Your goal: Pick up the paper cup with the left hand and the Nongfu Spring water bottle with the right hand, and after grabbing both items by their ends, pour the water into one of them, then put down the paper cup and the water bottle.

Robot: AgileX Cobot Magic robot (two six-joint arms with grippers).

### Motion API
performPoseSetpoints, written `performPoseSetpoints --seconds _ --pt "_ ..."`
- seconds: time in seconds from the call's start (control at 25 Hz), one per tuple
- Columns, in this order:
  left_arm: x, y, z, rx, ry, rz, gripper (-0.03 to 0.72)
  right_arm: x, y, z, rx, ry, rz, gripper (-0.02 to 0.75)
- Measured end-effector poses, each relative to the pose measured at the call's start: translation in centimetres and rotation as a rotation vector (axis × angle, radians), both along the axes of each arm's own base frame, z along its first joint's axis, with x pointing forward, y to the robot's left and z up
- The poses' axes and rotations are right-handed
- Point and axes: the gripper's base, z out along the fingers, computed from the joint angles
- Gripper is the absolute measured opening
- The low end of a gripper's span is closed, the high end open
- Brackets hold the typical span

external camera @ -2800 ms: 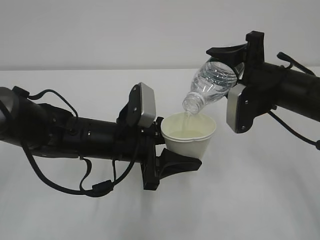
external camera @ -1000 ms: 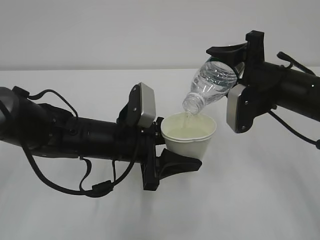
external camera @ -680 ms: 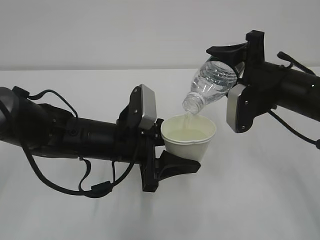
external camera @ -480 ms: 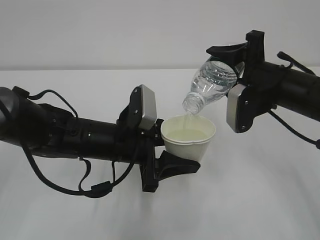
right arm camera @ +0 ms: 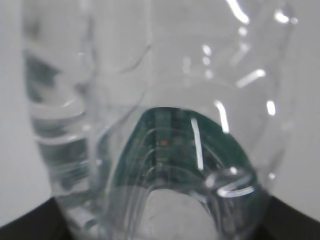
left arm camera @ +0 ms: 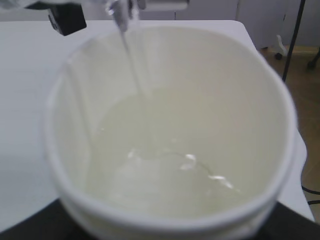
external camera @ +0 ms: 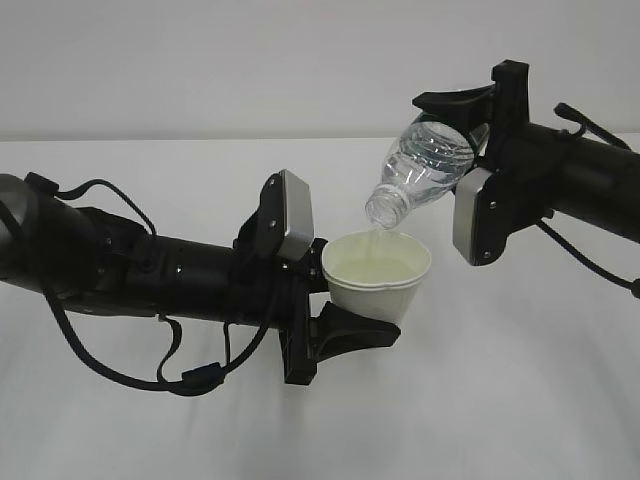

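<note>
The white paper cup (external camera: pixel 377 280) is upright, and my left gripper (external camera: pixel 365 300) is shut on its lower part; one black finger (external camera: pixel 355 330) shows under it. Above it the clear Nongfu Spring water bottle (external camera: pixel 420 170) tilts mouth-down to the left, its base end gripped by my right gripper (external camera: pixel 455 135). A thin stream of water (external camera: pixel 375 232) falls from the mouth into the cup. In the left wrist view the cup (left arm camera: pixel 170 215) fills the frame, with the water (left arm camera: pixel 160 170) pooled inside. The right wrist view shows the bottle (right arm camera: pixel 160 90) close up, with its green label (right arm camera: pixel 167 145).
A white table (external camera: pixel 520 400) lies under both arms, against a plain pale wall. The silver-grey plates of the left wrist (external camera: pixel 290 215) and the right wrist (external camera: pixel 470 215) stand close on either side of the cup. Cables (external camera: pixel 190 375) hang beneath the left arm.
The cup and left gripper have sunk very slightly. The bottle and right arm keep the same tilt, and the stream keeps running into the cup.
</note>
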Motion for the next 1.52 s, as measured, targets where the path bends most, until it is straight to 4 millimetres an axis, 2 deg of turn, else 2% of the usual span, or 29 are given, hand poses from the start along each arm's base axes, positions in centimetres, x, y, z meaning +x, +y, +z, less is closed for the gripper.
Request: performPoseSetpoints --seconds 1.52 --pt "-0.01 0.0 -0.01 0.001 -0.001 -0.002 0.421 -0.01 0.02 0.05 -0.002 -0.01 0.003 0.447"
